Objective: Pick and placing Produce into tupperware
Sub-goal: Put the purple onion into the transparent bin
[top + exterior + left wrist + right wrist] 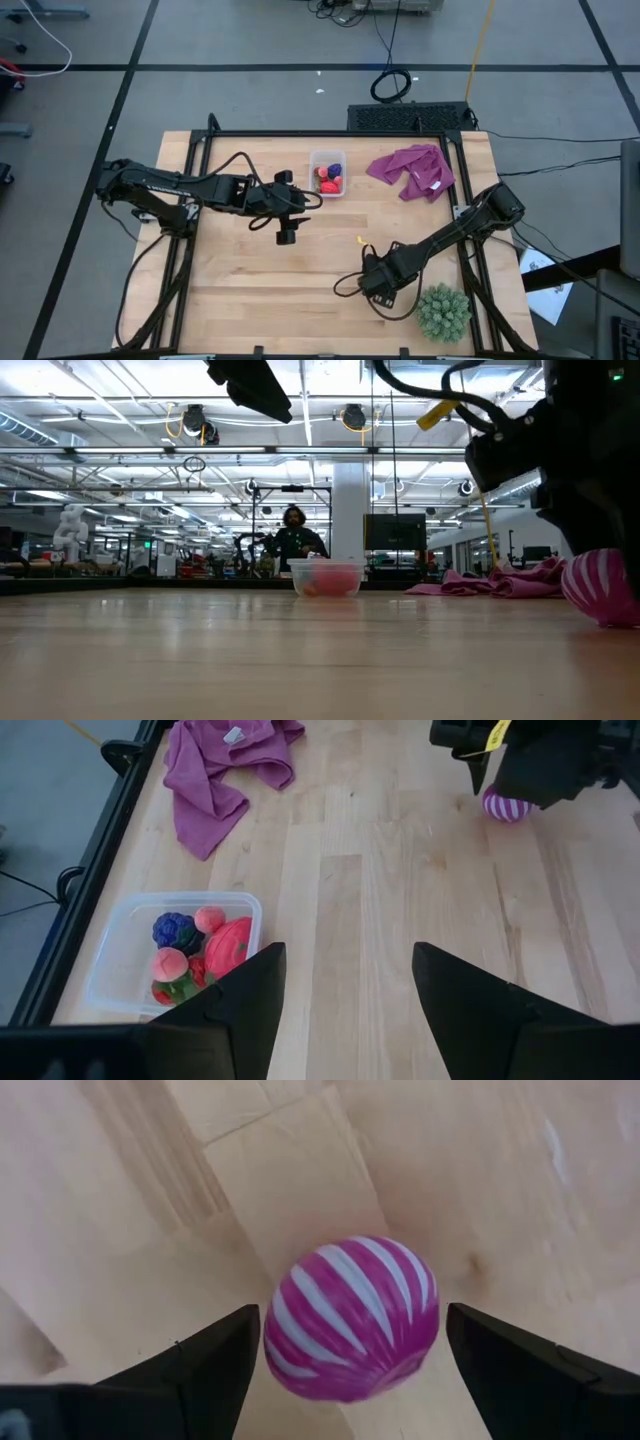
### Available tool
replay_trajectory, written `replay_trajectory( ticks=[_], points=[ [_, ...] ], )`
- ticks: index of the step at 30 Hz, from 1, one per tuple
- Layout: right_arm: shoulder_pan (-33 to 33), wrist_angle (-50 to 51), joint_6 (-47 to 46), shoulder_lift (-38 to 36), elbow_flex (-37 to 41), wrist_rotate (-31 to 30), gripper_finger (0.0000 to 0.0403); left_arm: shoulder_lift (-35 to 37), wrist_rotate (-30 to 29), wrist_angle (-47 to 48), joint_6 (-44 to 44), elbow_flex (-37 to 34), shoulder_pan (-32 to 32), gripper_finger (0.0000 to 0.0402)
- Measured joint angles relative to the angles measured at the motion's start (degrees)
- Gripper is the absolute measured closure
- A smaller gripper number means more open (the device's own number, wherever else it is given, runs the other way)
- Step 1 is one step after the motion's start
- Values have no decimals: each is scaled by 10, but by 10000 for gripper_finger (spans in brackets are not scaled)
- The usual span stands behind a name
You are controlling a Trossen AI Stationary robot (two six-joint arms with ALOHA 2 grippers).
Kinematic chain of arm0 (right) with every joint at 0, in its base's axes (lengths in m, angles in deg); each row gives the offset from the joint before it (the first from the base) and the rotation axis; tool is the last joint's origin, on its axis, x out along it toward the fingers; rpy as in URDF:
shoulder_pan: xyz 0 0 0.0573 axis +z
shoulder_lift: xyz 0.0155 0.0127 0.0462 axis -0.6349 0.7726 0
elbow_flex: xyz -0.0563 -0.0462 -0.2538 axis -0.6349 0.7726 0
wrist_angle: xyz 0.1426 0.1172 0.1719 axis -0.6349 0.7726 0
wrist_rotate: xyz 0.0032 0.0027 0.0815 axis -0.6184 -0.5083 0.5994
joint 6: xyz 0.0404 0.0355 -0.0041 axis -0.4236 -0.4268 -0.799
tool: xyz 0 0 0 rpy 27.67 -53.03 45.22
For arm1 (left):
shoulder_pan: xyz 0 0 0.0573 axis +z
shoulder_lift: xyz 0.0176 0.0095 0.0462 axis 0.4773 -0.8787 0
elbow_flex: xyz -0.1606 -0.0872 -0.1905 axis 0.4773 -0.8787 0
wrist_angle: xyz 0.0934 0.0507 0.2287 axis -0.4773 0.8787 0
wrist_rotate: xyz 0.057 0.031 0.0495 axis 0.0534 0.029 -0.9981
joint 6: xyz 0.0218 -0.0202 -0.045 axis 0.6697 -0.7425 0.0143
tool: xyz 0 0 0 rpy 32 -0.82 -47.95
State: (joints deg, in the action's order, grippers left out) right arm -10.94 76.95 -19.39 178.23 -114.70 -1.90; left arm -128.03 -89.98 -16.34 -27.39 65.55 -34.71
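- The left arm reaches in from the table's left edge, and its gripper hangs over bare wood just left of the tub.
- Its wrist camera shows the two dark fingers parted with nothing between them, so that pincer is released.
- The tub is a clear box near the far edge of the table, about midway across.
- Inside it lie several pieces of produce: a blue-purple berry, a red piece, and two small pink ones.
- In the low view a person shows far off behind the tub.
- Right of the tub a purple cloth lies crumpled on the wood, well apart from it.
- The right arm comes in from the right edge, its gripper low over the near half of the table.
- The striped ball rests on the wood between that gripper's fingers, which stand spread wide to either side of it with a gap on both sides, released and not yet gripping.
- A green spiky ball sits near the right front corner, just beside the right arm.
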Motion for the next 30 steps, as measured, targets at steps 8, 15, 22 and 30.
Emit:
replay_trajectory(
  ticks=[8, 15, 22, 30],
  points=[
    [-7, -19, 29, 0, 11, 1, 90, 0, 0, 0, 0, 0, 0, 176],
    [-7, -39, 42, 0, 11, 2, 90, 0, 0, 0, 0, 0, 0, 176],
    [-7, -49, 45, 0, 11, 2, 90, 0, 0, 0, 3, 0, 0, 176],
    [-7, -47, 44, 0, 11, 3, 90, 0, 0, 1, 4, 0, 0, 176]
  ],
)
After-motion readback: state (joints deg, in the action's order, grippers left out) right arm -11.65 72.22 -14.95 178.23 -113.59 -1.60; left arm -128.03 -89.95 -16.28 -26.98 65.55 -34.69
